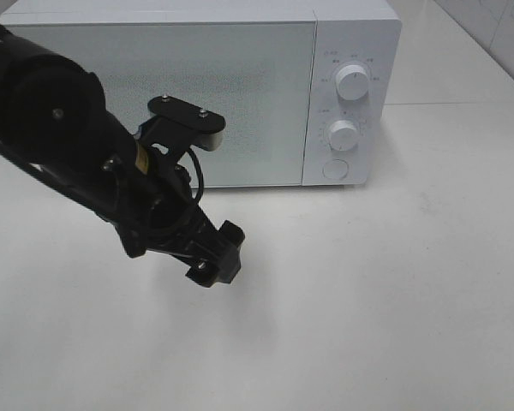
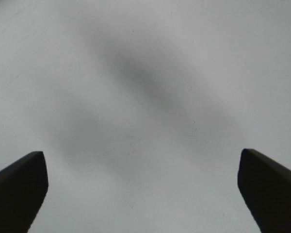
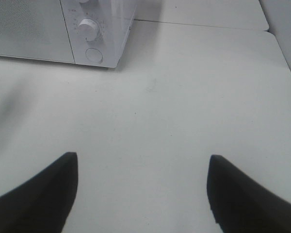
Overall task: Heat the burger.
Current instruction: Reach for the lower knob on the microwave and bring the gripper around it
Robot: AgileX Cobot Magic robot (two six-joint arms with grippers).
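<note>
- Burger: showing in none of the three views, so impossible to tell where it is lying relative to either pair of fingers.
- Left fingers (image 2: 19, 189): standing wide apart and gripping nothing, with only bare white counter (image 2: 145, 58) and a soft grey shadow showing between them.
- Left arm (image 1: 68, 137): reaching in from the left of the high view and pointing down at the counter in front of the microwave (image 1: 364, 43), near its door (image 1: 171, 103) but apart from it. The tips are not touching the counter.
- Right fingers (image 3: 39, 194): spread well apart and holding nothing, facing open counter with the front corner of the microwave well ahead. Not showing in the high view.
- Microwave: sitting at the back of the counter with the door shut, its pale speckled panel giving no view inside. Carrying two white knobs, upper knob (image 1: 352, 81) over lower knob (image 1: 343, 134), and a round button (image 1: 335, 169) just beneath.
</note>
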